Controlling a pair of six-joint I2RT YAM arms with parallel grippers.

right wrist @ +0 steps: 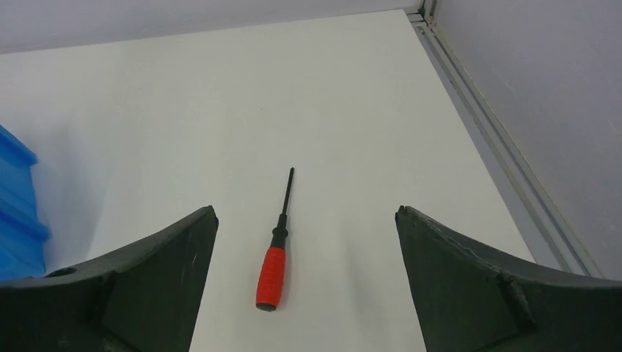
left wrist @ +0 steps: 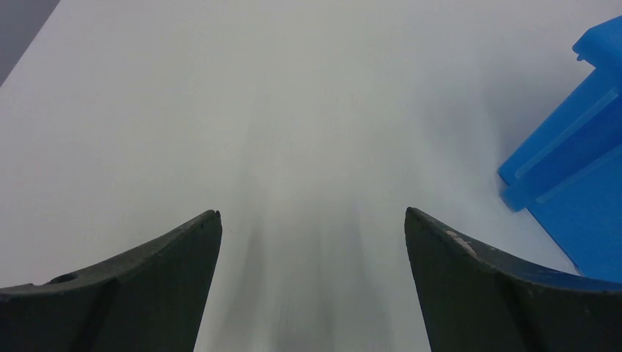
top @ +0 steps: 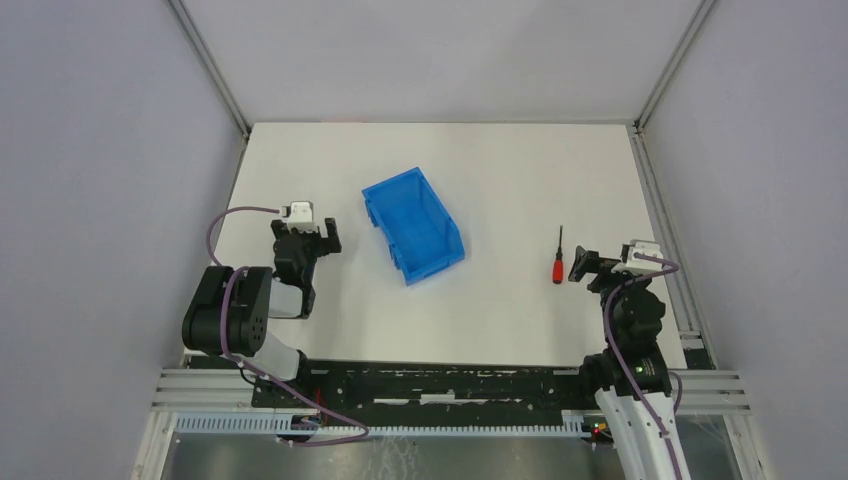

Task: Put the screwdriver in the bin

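The screwdriver (top: pixel 557 262), with a red handle and a thin black shaft, lies on the white table right of centre, its shaft pointing away. In the right wrist view it (right wrist: pixel 271 260) lies between and just ahead of my open, empty right gripper (right wrist: pixel 306 213), nearer the left finger. That gripper (top: pixel 610 265) sits just right of it. The blue bin (top: pixel 425 215) stands empty at the table's middle and shows in the left wrist view (left wrist: pixel 572 176) and the right wrist view (right wrist: pixel 15 220). My left gripper (top: pixel 307 232) is open and empty, left of the bin (left wrist: pixel 313 214).
A metal frame rail (top: pixel 660 220) runs along the table's right edge, close to the right arm, and also shows in the right wrist view (right wrist: pixel 499 147). Grey walls enclose the table on three sides. The arm bases stand at the near edge.
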